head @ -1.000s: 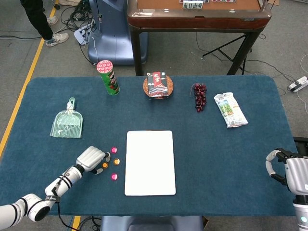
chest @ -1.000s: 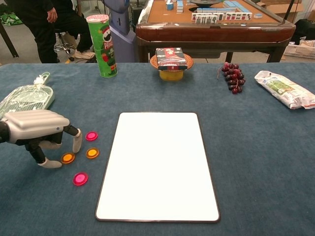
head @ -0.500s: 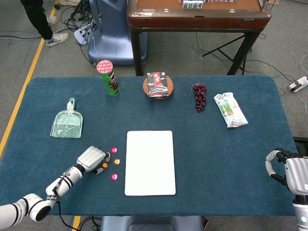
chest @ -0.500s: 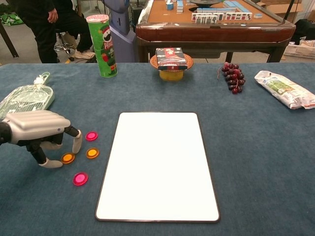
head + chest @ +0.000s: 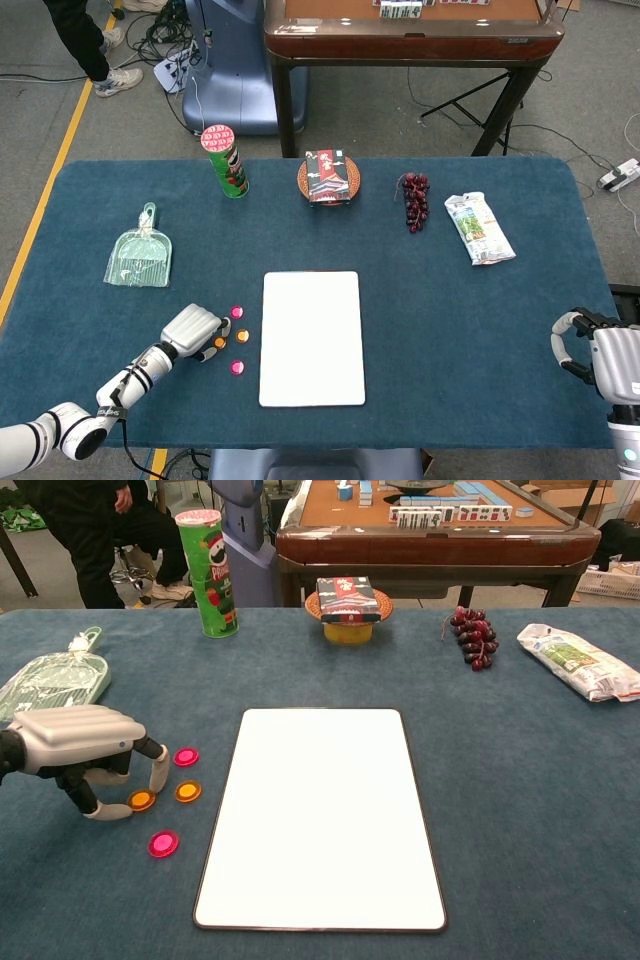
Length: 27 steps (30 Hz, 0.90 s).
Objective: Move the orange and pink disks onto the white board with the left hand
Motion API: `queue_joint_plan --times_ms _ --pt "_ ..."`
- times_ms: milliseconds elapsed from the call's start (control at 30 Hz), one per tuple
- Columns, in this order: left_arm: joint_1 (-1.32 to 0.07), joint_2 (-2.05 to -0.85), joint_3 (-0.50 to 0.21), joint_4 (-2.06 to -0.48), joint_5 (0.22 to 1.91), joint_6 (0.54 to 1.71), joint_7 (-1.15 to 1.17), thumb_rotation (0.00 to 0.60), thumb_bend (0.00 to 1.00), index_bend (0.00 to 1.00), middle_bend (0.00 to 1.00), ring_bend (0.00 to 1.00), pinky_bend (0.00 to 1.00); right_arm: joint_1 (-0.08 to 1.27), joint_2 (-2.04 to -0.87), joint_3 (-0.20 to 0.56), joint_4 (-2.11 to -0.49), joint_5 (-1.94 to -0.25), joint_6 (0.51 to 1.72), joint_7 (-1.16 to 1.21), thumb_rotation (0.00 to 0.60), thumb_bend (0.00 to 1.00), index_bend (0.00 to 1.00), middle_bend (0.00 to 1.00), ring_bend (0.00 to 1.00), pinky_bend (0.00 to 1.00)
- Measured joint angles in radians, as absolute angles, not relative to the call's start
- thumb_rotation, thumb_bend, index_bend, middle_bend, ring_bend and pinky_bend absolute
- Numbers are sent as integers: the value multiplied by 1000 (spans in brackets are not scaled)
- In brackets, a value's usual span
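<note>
Chest view puts the near pink flat plastic disk (image 5: 163, 843) closest to us, left of the white rectangular board (image 5: 320, 820) on the blue cloth table (image 5: 520, 780). Just beyond lie two orange disks (image 5: 141, 800) (image 5: 188, 791), then the far pink disk (image 5: 186, 756); none is on the board. Our left hand (image 5: 75, 745) arches over the left orange disk, thumb and a fingertip spread to either side of it, pinching it. We judge a low, square pinch best, closing slowly so the thin disk does not skid. Our right hand (image 5: 600, 360) waits far right, fingers curled, holding nothing. The green crisp can (image 5: 207, 572) stands beyond.
</note>
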<state>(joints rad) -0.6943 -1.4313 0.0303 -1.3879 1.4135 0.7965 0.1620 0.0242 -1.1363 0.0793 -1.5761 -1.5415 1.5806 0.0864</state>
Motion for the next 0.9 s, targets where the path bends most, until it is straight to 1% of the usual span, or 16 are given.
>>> queue_joint_plan --times_ms 233,533,700,900 --pt "-697 -1414 18 -1423 1416 813 156 600 358 610 1000 1000 1000 23 -1135 81 -1576 -1540 1583 89 600 395 572 485 537 563" --pt "-737 -1380 -21 -1542 1419 818 204 600 358 610 1000 1000 1000 23 -1133 79 -1577 -1545 1585 93 600 395 572 485 538 563" --pt "-771 -1388 -32 -1606 1426 800 260 600 358 611 1000 1000 1000 17 -1127 82 -1579 -1545 1599 106 600 395 573 485 538 563" --pt "-805 -1421 -35 -1638 1414 772 344 600 358 610 1000 1000 1000 8 -1115 85 -1579 -1544 1615 136 600 395 573 485 537 563"
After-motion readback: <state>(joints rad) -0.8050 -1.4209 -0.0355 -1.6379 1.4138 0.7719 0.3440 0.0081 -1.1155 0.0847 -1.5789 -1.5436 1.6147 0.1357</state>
